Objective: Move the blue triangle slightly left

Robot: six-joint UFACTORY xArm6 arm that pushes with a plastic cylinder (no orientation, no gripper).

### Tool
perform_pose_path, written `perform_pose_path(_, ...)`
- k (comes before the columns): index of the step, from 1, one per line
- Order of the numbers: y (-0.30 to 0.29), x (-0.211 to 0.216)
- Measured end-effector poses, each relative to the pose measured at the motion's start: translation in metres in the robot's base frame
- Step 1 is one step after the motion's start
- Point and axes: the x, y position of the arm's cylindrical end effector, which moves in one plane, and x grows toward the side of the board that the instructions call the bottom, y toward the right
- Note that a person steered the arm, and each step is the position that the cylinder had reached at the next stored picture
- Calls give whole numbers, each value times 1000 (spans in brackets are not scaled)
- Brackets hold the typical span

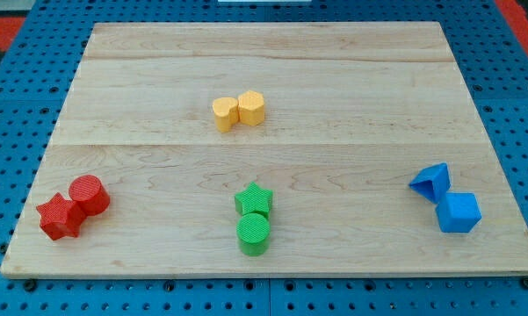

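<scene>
No rod or tip visible anywhere, and no fingers in view, so no clenched or released state to tell. Blue triangle (430, 182) at the view's right of the counter (272, 53), touching the blue cube (459, 212) just below-right. Best to approach from its right side, above the cube, then push briefly leftward, avoiding the cube. Wide free wood to its left.

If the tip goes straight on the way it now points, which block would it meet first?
That cannot be told: my tip does not show in the camera view, so it has no visible line. The blue triangle sits near the board's right edge, touching or almost touching the blue cube.
</scene>
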Motion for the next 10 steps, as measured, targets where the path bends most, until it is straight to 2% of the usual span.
perform_pose_path(1, -18, -38)
perform_pose_path(2, -30, -49)
perform_pose_path(6, -139, -42)
perform_pose_path(8, -138, -78)
perform_pose_path(9, -166, -92)
perform_pose_path(10, -188, -88)
